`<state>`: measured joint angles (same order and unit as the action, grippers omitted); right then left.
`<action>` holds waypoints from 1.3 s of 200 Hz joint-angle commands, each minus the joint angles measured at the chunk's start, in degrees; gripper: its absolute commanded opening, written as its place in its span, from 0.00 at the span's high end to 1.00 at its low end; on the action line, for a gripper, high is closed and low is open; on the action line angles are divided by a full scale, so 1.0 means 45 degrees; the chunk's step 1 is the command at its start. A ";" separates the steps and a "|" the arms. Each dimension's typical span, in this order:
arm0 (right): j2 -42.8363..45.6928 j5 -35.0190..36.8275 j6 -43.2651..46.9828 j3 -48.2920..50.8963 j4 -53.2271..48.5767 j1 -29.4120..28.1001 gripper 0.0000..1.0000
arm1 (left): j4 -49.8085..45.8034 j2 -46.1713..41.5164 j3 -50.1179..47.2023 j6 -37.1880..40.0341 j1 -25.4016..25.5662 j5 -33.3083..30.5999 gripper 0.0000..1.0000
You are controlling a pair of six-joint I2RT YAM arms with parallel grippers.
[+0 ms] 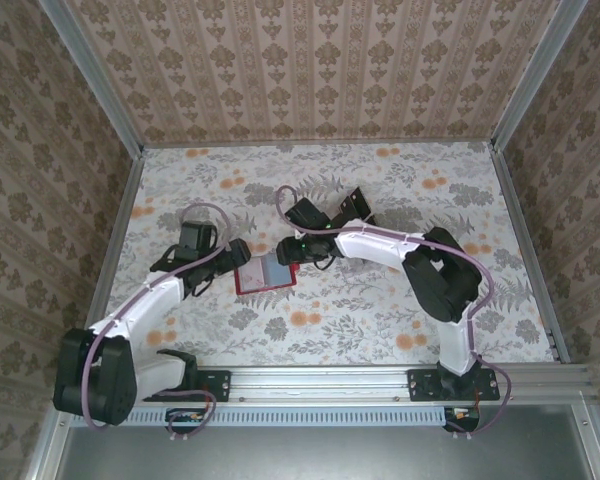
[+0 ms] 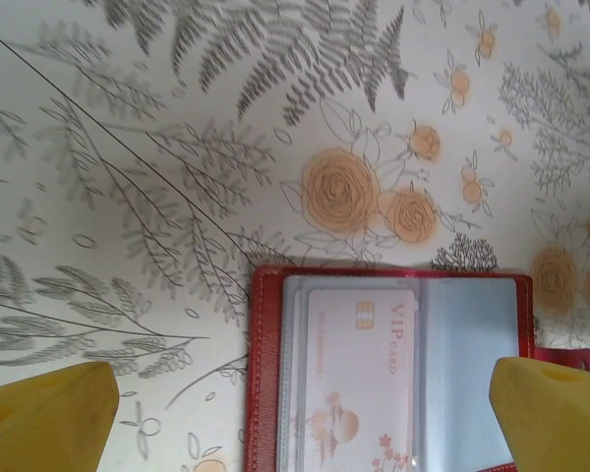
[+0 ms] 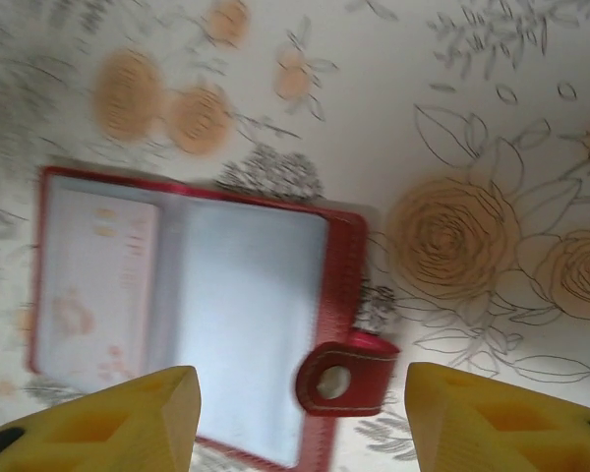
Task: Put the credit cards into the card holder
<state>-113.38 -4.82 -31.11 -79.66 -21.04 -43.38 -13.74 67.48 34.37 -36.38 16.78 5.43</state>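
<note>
Wallet (image 1: 264, 276) lies open & flat on table (image 1: 380, 310), mid-scene, betw. both grippers. Its long axis runs left-right w/ slight tilt, spine near-far. L gripper (image 1: 230, 260) is at its left edge, R gripper (image 1: 288, 250) over its far-right corner, both abt equally near. L jaws are spread wide & empty. R jaws are apart too, nothing held. Pale VIP card (image 2: 359, 379) sits tucked in one half, long axis along spine. Dark flat items (image 1: 348, 205) lie farther back, well apart. Prob. next cards, can't tell.

top view high overhead, looking down; both wrist views close above same card holder (image 2: 467, 364) (image 3: 246, 315) (image 1: 265, 275)
</note>
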 commanded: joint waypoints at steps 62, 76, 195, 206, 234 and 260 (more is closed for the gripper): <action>-0.0640 0.0787 0.0494 -0.0118 -0.0392 0.0081 0.90 | 0.2349 0.1133 -0.0773 -0.0660 -0.0037 0.1668 0.00; -0.0495 0.0641 0.0384 0.0134 -0.0221 0.0077 0.93 | 0.2595 0.1393 -0.0831 -0.0718 0.0021 0.1732 0.00; -0.0321 -0.0494 -0.0467 0.1135 0.0923 0.0109 0.98 | 0.3880 0.2845 -0.0708 -0.0808 0.0604 0.1886 0.00; -0.0348 -0.0568 -0.0522 0.1159 0.0998 0.0140 0.98 | 0.4004 0.2909 -0.0676 -0.0848 0.0731 0.1923 0.00; -0.0404 -0.0759 -0.0640 0.1237 0.1153 0.0175 0.99 | 0.4293 0.2829 -0.0627 -0.1036 0.0938 0.2018 0.00; -0.0494 -0.0938 -0.0737 0.1276 0.1292 0.0186 1.00 | 0.4381 0.2244 -0.0743 -0.1341 0.1017 0.1988 0.00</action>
<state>-115.98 -6.90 -33.26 -75.13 -15.79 -42.61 0.86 78.59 30.83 -39.66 19.64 9.80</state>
